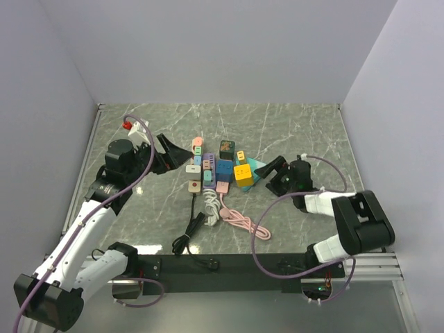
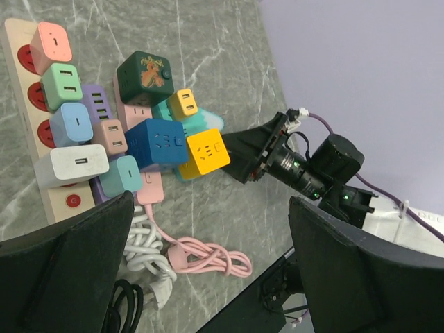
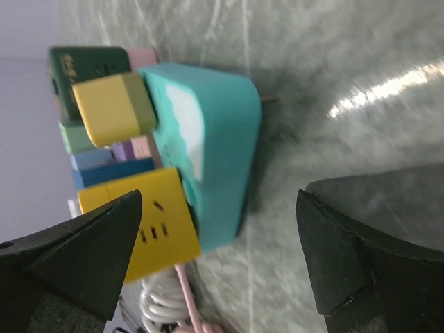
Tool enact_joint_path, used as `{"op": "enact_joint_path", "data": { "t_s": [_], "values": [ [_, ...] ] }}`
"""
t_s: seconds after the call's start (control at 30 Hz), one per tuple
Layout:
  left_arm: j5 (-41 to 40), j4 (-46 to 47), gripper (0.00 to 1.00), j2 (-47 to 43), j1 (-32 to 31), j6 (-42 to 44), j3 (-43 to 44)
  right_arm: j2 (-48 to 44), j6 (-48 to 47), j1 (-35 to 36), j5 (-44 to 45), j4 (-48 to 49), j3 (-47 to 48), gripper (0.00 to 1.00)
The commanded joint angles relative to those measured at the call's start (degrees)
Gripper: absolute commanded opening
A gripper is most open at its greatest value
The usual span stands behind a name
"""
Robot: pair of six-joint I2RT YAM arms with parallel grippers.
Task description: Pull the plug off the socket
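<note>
A cluster of socket strips carrying coloured plugs lies mid-table. The teal socket strip [image 1: 258, 166] [image 3: 215, 146] holds a large yellow cube plug [image 1: 243, 173] [image 3: 142, 222] and a smaller yellow plug [image 1: 241, 156] [image 3: 114, 107]. My right gripper [image 1: 267, 175] [image 3: 218, 198] is open just right of the teal strip, its jaws level with the strip's near end and holding nothing. My left gripper [image 1: 175, 154] [image 2: 211, 208] hovers open left of the cluster, also holding nothing. A beige strip [image 1: 195, 166] [image 2: 69, 202] holds pink, green, blue and white plugs.
A dark green cube [image 1: 227, 149] and a blue cube [image 1: 225, 168] sit on the middle strips. White coiled cable [image 1: 210, 206], pink cable [image 1: 243, 222] and black cable [image 1: 189, 232] trail toward the near edge. Walls enclose the table on three sides.
</note>
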Motion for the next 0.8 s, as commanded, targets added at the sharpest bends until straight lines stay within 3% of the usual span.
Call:
{"op": "enact_joint_path", "data": {
  "t_s": [0.0, 0.27, 0.4, 0.53, 0.63, 0.67, 0.7, 0.77],
  "values": [
    [-0.88, -0.16, 0.99, -1.01, -0.41, 0.44, 0.97, 4.20, 3.65, 1.06, 0.83, 9.38, 1.34, 0.98],
    [-0.45, -1.21, 0.99, -0.14, -0.41, 1.58, 0.44, 12.99, 6.99, 4.57, 3.03, 10.81, 6.26, 0.95],
    [-0.10, -0.95, 0.99, 0.66, -0.41, 1.67, 0.53, 16.23, 8.22, 7.12, 6.27, 8.18, 8.63, 0.85],
    [0.52, -0.60, 0.99, 0.83, -0.42, 1.76, 0.53, 17.12, 10.85, 7.57, 7.51, 7.82, 7.94, 0.58],
    [1.04, -0.60, 0.99, 1.01, -0.50, 2.02, 0.79, 14.76, 11.04, 7.48, 8.91, 8.08, 5.30, 0.28],
    [1.74, -0.42, 0.99, 1.18, -0.50, 2.19, 0.88, 13.71, 10.60, 7.48, 9.27, 7.56, 4.77, 0.08],
    [2.01, -0.42, 0.99, 1.45, -0.50, 2.19, 0.88, 12.57, 10.16, 7.48, 9.71, 5.73, 3.90, 0.00],
    [3.23, -0.16, 0.99, 2.32, -0.76, 2.63, 1.40, 8.09, 8.85, 7.57, 11.11, 3.26, 3.10, 0.00]
  ]
}}
